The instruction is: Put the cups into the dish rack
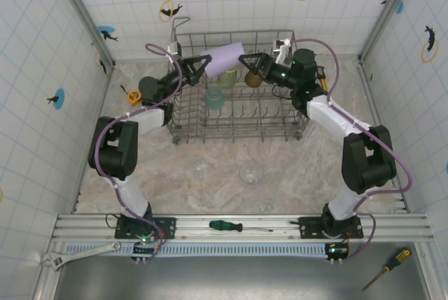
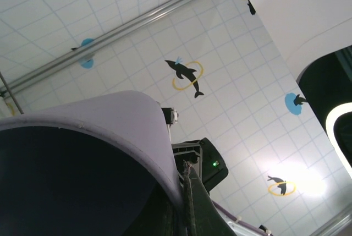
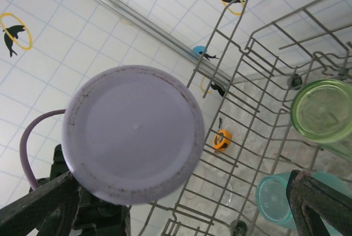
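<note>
A green-handled screwdriver is lying on the metal rail nearest the arm bases. Just beyond it, a clear cup is sitting alone on the open bench, well apart from the dish rack. The rack is standing toward the far wall, and three cups are resting among its tines: a teal cup at the near left, a pale green cup just behind it, and an amber cup to their right (which way up each one is standing is hard to tell from above).

Over the far half of the rack, a lilac cup is hanging on its side in the air, its mouth facing the left arm and its flat base facing the right arm. The left gripper is grasping this cup at the rim; in the left wrist view one of its fingers is pressing against the outer wall by the lip, while the other is hidden. The right gripper is sitting just beside the cup's base with its fingers released and spread wide, and whether they are touching the cup cannot be told. Off to the left of the rack, a yellow tape measure is lying on the bench near the side wall
</note>
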Tool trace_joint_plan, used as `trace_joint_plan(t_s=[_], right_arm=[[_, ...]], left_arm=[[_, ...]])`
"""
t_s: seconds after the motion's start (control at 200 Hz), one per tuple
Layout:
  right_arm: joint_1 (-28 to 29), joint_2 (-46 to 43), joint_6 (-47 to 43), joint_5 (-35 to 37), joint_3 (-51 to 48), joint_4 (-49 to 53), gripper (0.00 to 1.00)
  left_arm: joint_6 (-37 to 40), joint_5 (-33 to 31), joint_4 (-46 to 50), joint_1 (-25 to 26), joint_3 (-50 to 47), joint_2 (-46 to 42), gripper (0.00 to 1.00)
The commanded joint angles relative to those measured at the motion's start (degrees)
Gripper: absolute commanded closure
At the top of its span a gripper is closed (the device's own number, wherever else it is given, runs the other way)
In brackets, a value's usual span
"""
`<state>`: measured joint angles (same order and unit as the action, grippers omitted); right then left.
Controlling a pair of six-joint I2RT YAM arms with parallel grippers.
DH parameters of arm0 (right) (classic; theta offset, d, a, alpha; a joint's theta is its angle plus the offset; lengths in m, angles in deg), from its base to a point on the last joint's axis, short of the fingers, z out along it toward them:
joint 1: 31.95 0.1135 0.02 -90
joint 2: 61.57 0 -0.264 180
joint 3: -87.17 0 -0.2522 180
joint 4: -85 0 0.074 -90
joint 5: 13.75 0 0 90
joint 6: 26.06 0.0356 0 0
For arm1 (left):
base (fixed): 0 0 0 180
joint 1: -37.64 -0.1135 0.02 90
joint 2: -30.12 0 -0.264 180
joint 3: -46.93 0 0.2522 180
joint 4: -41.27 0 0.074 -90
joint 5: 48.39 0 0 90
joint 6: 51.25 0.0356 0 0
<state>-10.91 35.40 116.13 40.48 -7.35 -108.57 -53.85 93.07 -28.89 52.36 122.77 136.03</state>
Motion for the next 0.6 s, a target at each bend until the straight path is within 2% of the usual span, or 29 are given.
trace_joint_plan(t_s=[0.0, 0.175, 0.345, 0.595], right_arm=[[0.4, 1.8, 0.9, -0.1, 3.8, -2.6, 0.01], [0.9, 4.4, 3.1, -1.2, 7.4, -4.4, 0.01], [1.7, 7.4, 5.1, -2.3, 11.0, -5.0, 0.01], [2.5, 7.2, 6.8, -3.8, 9.8, -7.0, 0.0]], left_arm=[[-1.2, 0.8, -5.4, 1.7, 1.9, 0.8, 1.0], [5.5, 1.5, 3.9, 2.7, 2.3, -0.6, 1.0], [8.5, 1.9, 7.7, 3.6, 2.8, -1.5, 1.0], [8.0, 2.1, 8.4, 3.8, 3.3, -1.4, 1.0]])
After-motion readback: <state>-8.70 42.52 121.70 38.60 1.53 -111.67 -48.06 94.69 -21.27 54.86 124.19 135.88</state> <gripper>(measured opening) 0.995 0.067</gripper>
